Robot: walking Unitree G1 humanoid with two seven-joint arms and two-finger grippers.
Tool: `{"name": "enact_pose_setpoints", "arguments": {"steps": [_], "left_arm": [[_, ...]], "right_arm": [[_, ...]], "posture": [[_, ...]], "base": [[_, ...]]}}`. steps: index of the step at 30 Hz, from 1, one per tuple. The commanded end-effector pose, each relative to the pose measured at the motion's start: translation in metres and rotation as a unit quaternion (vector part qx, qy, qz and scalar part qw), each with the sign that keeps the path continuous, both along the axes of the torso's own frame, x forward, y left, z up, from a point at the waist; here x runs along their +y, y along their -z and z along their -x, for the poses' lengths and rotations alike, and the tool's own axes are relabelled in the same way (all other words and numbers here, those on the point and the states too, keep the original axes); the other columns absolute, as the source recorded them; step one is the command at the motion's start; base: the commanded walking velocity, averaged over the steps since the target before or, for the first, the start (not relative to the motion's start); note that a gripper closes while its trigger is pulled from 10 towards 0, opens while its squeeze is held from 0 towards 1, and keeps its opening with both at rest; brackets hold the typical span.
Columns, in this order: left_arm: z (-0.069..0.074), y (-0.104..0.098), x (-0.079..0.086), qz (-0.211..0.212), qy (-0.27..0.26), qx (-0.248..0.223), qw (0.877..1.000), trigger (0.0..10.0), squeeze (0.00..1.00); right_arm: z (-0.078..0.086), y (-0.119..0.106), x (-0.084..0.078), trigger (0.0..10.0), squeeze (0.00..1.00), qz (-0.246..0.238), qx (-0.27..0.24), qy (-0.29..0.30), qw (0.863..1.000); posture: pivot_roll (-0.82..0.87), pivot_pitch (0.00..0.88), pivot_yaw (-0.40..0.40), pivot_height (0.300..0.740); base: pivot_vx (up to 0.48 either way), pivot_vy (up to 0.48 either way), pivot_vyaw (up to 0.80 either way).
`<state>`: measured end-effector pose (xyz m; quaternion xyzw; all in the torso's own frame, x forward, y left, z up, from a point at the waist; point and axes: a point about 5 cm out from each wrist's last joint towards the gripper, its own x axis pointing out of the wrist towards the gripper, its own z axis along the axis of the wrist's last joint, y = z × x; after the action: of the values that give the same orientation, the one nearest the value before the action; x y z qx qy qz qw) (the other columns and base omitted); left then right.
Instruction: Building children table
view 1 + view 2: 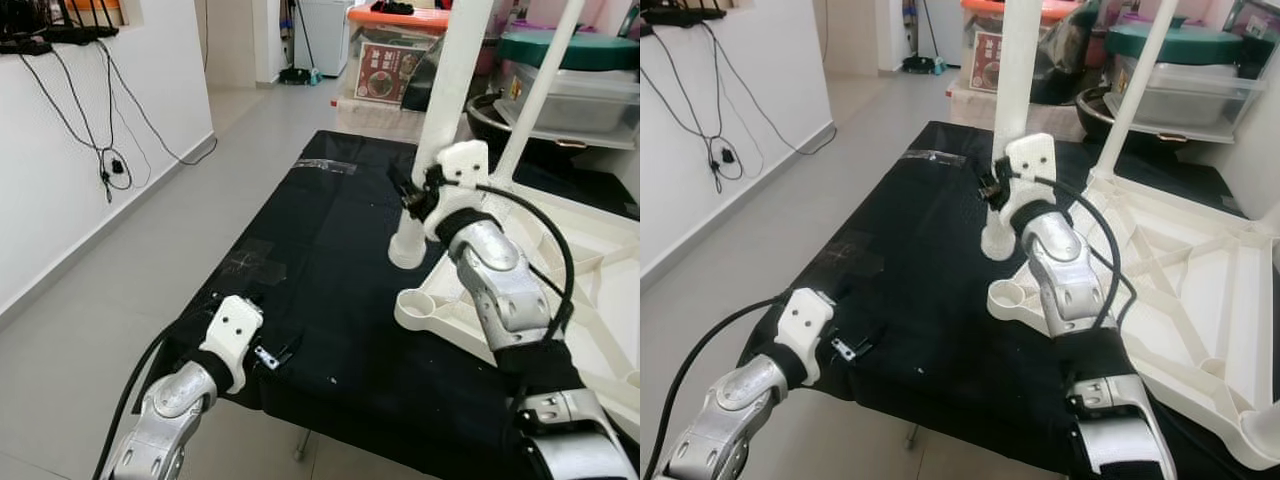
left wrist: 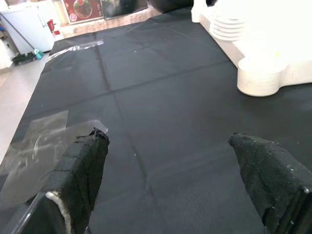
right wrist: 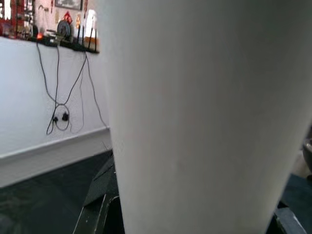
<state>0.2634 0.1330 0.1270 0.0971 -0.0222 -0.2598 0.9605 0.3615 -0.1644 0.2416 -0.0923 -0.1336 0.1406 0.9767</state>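
While left end effector (image 2: 165, 180) rests agape, right end effector (image 1: 412, 200) grips white leg (image 1: 452, 90).

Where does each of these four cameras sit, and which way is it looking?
Left eye: on the head, looking down at the black table, both arms in sight.
Right eye: beside it, same scene; right gripper at the white leg.
Left wrist: along the left gripper, open jaws at the table.
Right wrist: pressed up against that leg.
Eye views and left wrist share the white tabletop.
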Motion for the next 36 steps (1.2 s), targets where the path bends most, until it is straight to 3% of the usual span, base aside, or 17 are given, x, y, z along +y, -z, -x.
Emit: {"name": "enact_pose_setpoints", "arguments": {"steps": [1,4,6,14,18,24,36], "left_arm": [[0.001,0.004,0.003,-0.007,-0.011,0.011,1.0,10.0,0.0],[0.001,0.004,0.003,-0.007,-0.011,0.011,1.0,10.0,0.0],[0.0,0.006,0.008,-0.01,-0.024,0.013,1.0,10.0,0.0],[0.0,0.006,0.008,-0.01,-0.024,0.013,1.0,10.0,0.0],[-0.001,0.009,0.013,-0.012,-0.039,0.016,0.999,10.0,0.0],[-0.003,0.009,0.016,-0.012,-0.049,0.015,0.999,10.0,0.0],[-0.004,0.01,0.015,-0.009,-0.051,0.015,0.999,10.0,0.0]], "right_arm": [[0.003,0.0,0.001,0.0,0.0,0.023,-0.005,-0.013,1.0],[0.003,0.0,0.001,0.0,0.0,0.023,-0.005,-0.013,1.0],[0.012,0.01,0.003,0.0,0.0,0.066,0.008,-0.049,0.997],[0.012,0.01,0.003,0.0,0.0,0.066,0.008,-0.049,0.997],[0.026,0.026,0.008,0.0,0.0,0.133,0.033,-0.105,0.985],[0.034,0.038,0.011,0.0,0.0,0.173,0.051,-0.139,0.974],[0.038,0.045,0.014,0.0,0.0,0.177,0.065,-0.155,0.97]], "posture": [[0.06,0.0,-0.084,0.74],[0.06,0.0,-0.084,0.74],[0.05,0.0,-0.087,0.74],[0.05,0.0,-0.087,0.74],[0.05,0.0,-0.089,0.74],[0.05,0.0,-0.09,0.74],[0.05,0.0,-0.093,0.74]], "base": [[0.0,0.0,0.0],[0.0,0.0,0.0],[0.0,0.0,0.0],[0.0,0.0,0.0],[0.0,0.0,0.0],[0.0,0.0,0.0],[0.0,0.0,0.0]]}}
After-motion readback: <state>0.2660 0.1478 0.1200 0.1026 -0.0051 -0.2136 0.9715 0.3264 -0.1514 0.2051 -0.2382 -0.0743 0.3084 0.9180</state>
